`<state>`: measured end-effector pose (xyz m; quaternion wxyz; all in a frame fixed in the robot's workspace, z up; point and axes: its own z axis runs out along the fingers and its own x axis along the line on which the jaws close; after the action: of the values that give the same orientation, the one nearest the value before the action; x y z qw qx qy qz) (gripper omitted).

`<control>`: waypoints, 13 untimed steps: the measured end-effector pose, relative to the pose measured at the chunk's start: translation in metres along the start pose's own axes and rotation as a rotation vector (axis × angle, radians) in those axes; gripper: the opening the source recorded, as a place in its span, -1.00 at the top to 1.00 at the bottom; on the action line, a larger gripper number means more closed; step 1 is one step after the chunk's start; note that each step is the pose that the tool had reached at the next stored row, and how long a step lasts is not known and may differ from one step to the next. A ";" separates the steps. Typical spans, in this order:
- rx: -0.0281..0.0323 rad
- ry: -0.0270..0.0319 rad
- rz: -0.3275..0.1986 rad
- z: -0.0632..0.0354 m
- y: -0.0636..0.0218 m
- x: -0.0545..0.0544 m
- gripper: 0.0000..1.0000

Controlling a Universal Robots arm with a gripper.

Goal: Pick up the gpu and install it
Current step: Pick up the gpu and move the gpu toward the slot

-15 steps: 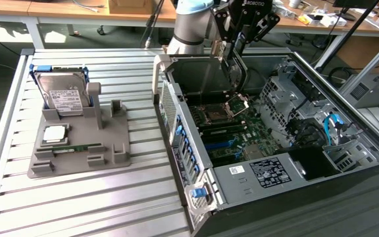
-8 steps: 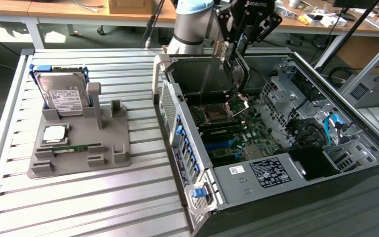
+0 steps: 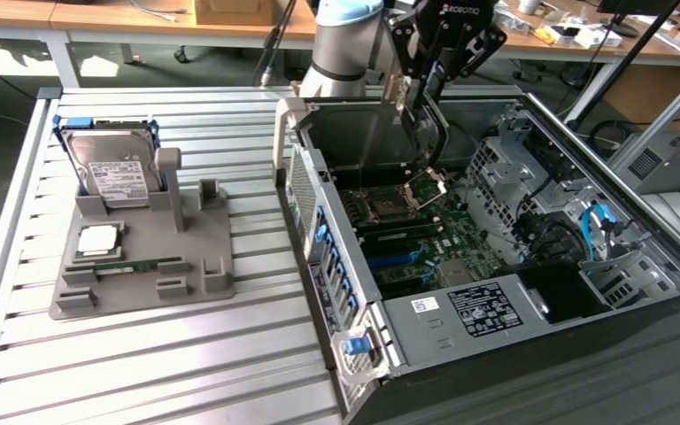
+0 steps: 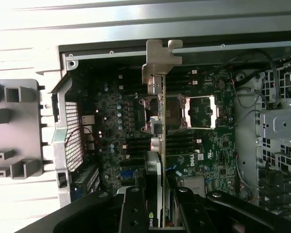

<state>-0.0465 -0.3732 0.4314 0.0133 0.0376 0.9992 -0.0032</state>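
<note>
The gpu [image 3: 432,142] is pinched by the claw [image 3: 425,88] and held upright on its thin edge above the motherboard [image 3: 423,248], likely so its bottom edge points straight down at it.

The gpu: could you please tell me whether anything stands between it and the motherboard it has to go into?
Nothing visible lies across the way. The pincer holds the gpu on edge over the open computer case, above the motherboard. In the wrist view the card's edge crosses the open CPU socket.
</note>
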 end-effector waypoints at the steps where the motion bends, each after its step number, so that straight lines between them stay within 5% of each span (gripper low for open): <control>1: 0.0000 0.0001 0.000 0.0007 0.0000 0.000 0.47; 13: 0.0034 -0.0003 0.000 0.0050 0.0005 -0.006 0.47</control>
<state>-0.0407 -0.3732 0.4266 0.0134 0.0375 0.9992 -0.0049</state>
